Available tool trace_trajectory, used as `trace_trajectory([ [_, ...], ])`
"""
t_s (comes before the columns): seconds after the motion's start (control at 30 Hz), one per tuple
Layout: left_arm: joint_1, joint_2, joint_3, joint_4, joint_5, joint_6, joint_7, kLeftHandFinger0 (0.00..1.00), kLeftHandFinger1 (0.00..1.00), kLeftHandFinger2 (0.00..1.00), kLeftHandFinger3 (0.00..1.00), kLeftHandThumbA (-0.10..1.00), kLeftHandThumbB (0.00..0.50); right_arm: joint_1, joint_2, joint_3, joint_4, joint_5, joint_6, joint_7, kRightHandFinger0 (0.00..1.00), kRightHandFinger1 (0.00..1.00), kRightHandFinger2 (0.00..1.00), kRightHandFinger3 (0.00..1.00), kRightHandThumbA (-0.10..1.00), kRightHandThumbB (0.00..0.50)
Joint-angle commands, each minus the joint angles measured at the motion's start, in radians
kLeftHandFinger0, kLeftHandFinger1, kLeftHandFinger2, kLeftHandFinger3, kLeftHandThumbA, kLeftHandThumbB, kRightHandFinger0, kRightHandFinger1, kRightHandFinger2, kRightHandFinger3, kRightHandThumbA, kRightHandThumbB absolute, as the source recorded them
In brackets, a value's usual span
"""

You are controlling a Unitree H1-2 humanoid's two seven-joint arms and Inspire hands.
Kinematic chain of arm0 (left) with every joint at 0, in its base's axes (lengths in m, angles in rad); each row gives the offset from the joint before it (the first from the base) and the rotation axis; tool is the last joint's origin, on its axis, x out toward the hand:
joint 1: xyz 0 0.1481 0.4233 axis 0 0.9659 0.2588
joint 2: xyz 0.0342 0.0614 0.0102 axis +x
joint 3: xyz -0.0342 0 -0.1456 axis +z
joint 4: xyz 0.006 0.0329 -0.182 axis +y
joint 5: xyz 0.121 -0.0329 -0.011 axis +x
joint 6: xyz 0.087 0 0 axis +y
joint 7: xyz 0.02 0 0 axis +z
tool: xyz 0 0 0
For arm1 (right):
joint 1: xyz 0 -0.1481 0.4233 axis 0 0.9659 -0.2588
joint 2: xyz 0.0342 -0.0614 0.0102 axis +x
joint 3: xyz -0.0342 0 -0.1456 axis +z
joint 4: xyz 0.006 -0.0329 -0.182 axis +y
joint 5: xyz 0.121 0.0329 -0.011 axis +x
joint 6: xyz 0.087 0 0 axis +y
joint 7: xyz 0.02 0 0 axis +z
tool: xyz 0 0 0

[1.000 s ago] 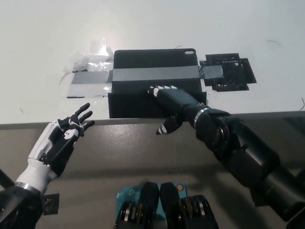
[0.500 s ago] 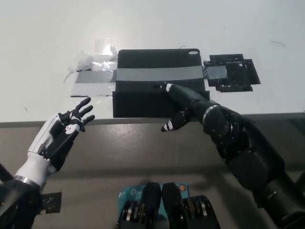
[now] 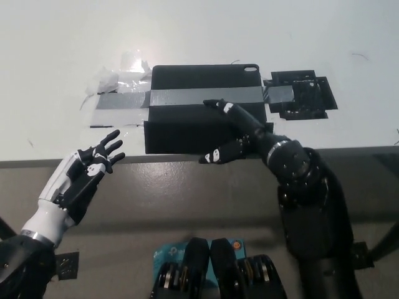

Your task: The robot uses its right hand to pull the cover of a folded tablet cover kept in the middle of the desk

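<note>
Desk (image 3: 56, 56): white worktop, filling the upper half of the head view; near edge runs straight across just below mid-frame

Tablet cover (image 3: 187, 131): black, folded, lying flat near the middle of the near edge, its front side almost at that edge; small cut-out at its far right corner

Grey tape strip (image 3: 187, 97): crosses the tablet cover from left to right along its far half and runs on over the desk at both sides

Black tape patch (image 3: 305, 93): irregular dark squares on the desk, just beside the cover's right side, touching the grey strip's right end

Clear tape scraps (image 3: 118, 75): crumpled and glossy, on the desk off the cover's far left corner

Right hand (image 3: 240, 131): black, entering from the lower right over the near edge; hovers above the cover's right half, fingers apart, upper fingertips reaching to the grey strip, lowest finger (image 3: 218, 155) stretched left along the cover's front side at the desk edge; nothing enclosed in it

Left hand (image 3: 84, 171): white with black fingers, spread and holding nothing, reaching over the near edge toward its left end, well apart from the cover
</note>
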Motion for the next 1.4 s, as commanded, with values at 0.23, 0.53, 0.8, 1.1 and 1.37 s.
trace_trajectory([
  [0.23,-0.075,0.050,-0.004,-0.068,0.019,0.014,-0.021,1.00,1.00,1.00,1.00,0.59,0.277,0.190,0.200,-0.369,-0.300,-0.417,0.075,0.622,1.00,1.00,1.00,1.00,1.00,0.417],
  [0.53,-0.077,0.054,0.000,-0.064,0.013,0.008,-0.028,1.00,1.00,1.00,1.00,0.57,0.271,0.247,0.200,-0.447,-0.422,-0.402,0.075,0.622,1.00,1.00,1.00,1.00,1.00,0.387],
  [0.8,-0.063,0.059,-0.006,-0.068,0.015,0.010,-0.028,1.00,1.00,1.00,1.00,0.58,0.275,0.233,0.200,-0.596,-0.553,-0.186,0.075,0.622,1.00,1.00,1.00,1.00,1.00,0.218],
  [1.1,-0.057,0.055,-0.010,-0.062,0.018,0.004,-0.023,1.00,1.00,1.00,1.00,0.59,0.228,0.221,0.041,-0.586,-0.553,0.181,-0.313,0.183,0.76,0.67,0.74,0.86,0.36,0.116],
  [1.37,-0.031,0.045,-0.011,-0.071,0.025,0.003,-0.013,1.00,1.00,1.00,1.00,0.64,0.214,0.298,-0.134,-0.477,-0.356,0.038,-0.525,-0.059,1.00,1.00,1.00,1.00,0.38,0.239],
])
